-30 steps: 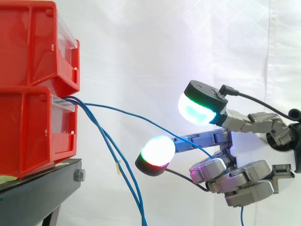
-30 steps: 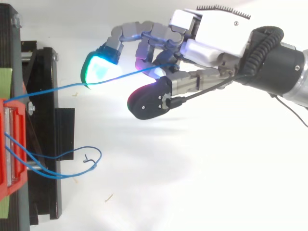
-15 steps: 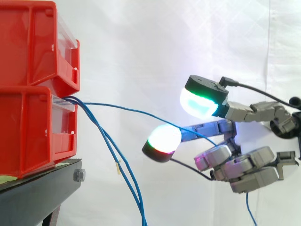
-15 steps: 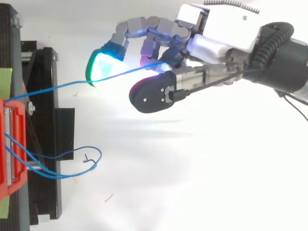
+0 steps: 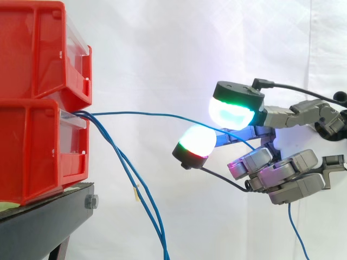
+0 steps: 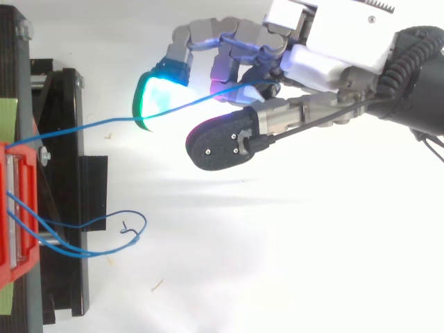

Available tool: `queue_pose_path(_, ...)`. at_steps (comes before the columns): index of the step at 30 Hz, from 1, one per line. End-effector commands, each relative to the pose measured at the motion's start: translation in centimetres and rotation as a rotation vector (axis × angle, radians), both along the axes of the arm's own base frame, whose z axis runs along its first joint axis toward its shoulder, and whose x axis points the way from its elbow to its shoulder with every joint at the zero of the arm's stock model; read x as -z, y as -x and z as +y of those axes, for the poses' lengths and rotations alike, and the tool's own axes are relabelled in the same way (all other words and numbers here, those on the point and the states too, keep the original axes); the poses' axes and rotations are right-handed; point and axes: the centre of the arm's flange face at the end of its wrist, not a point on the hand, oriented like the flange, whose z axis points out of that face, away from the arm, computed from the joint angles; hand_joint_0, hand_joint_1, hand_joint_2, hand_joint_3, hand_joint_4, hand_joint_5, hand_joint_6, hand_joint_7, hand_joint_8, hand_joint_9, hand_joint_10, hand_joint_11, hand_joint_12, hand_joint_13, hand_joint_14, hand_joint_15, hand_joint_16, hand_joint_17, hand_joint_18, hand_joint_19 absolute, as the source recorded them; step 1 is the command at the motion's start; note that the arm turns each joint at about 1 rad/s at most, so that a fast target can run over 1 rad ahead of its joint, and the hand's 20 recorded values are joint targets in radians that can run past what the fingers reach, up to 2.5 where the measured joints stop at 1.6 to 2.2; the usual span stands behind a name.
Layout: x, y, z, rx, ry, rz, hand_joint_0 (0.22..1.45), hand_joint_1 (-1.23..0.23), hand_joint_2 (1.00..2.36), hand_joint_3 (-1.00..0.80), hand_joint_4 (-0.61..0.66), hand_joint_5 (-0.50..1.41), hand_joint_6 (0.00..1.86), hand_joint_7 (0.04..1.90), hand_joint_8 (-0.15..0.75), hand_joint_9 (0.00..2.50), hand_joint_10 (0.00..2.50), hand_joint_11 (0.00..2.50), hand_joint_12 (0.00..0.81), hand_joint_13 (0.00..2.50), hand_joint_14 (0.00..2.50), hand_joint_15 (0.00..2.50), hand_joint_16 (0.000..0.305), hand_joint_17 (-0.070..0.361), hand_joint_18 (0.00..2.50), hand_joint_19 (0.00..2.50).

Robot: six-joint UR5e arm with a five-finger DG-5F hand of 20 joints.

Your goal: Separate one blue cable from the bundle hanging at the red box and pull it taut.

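Upper red bin (image 5: pixel 32 49): stacked on the lower one at the left of the side view; a clear panel is set in its front; its interior is hidden.
Lower red bin (image 5: pixel 32 151): set on the black stand (image 5: pixel 49 216); a clear front panel is fitted; the cables are led out over its front top edge; its other contents cannot be seen.
Labels and writing: a strip of green tape (image 6: pixel 7 111) is seen on the stand in the top view; any print on it cannot be told.
Bundle (image 5: pixel 133 179): two blue cables are hung down from the lower bin's front, close together, past the stand's edge.
Blue cable (image 5: pixel 157 114): parted from the bundle and carried nearly level from the lower bin to the hand, well apart from the hanging pair; a slight upward bow is shown.
Fingertips (image 5: pixel 233 114): two glowing pads are held out toward the bins, and the cable is passed between them.
Hand (image 5: pixel 293 173): the remaining fingers are curled in, and the blue cable appears to be clasped by them; its loose end is hung below.
Backdrop: white curtain (image 5: pixel 162 43).
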Motion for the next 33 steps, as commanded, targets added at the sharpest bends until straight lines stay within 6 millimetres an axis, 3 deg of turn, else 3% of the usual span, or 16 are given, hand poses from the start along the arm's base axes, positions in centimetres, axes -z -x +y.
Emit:
queue_pose_path(1, -0.2, -0.1, 0.0, 0.002, 0.004, -0.002, 0.62, -0.57, 1.0, -0.45, -0.05, -0.18, 0.54, 1.23, 0.327, 0.15, 2.5, 1.61, 0.433, 1.09, 2.5, 1.0, 0.049, 0.11, 1.98, 1.87)
queue_pose_path(8, -0.3, -0.2, 0.4, 0.011, 0.008, -0.004, 0.58, -0.49, 1.0, -0.5, 0.01, -0.18, 0.65, 1.09, 0.348, 0.2, 2.5, 1.65, 0.448, 1.1, 2.5, 1.01, 0.049, 0.111, 1.97, 1.8)
queue_pose_path(12, -0.3, -0.2, 0.8, 0.015, 0.012, 0.0, 0.62, -0.41, 1.0, -0.46, 0.05, -0.18, 0.69, 1.04, 0.348, 0.21, 2.5, 1.65, 0.442, 1.1, 2.5, 1.03, 0.047, 0.107, 1.96, 1.8)
queue_pose_path(18, -0.3, -0.2, 0.8, 0.013, 0.012, -0.002, 0.62, -0.55, 1.02, -0.23, 0.05, -0.18, 0.71, 1.03, 0.35, 0.22, 2.5, 1.69, 0.445, 1.11, 2.5, 1.07, 0.048, 0.107, 1.96, 1.78)
queue_pose_path(21, -0.3, -0.2, 0.9, 0.012, 0.012, 0.001, 0.64, -0.66, 1.03, -0.15, 0.05, -0.21, 0.81, 0.92, 0.339, 0.23, 2.5, 1.67, 0.445, 1.12, 2.5, 1.07, 0.048, 0.107, 1.96, 1.74)
queue_pose_path(33, -0.2, -0.2, 1.4, 0.009, 0.009, 0.003, 0.68, -0.78, 1.02, -0.23, 0.01, -0.22, 0.84, 0.84, 0.325, 0.24, 2.5, 1.68, 0.436, 1.08, 2.5, 1.14, 0.047, 0.105, 1.93, 1.9)
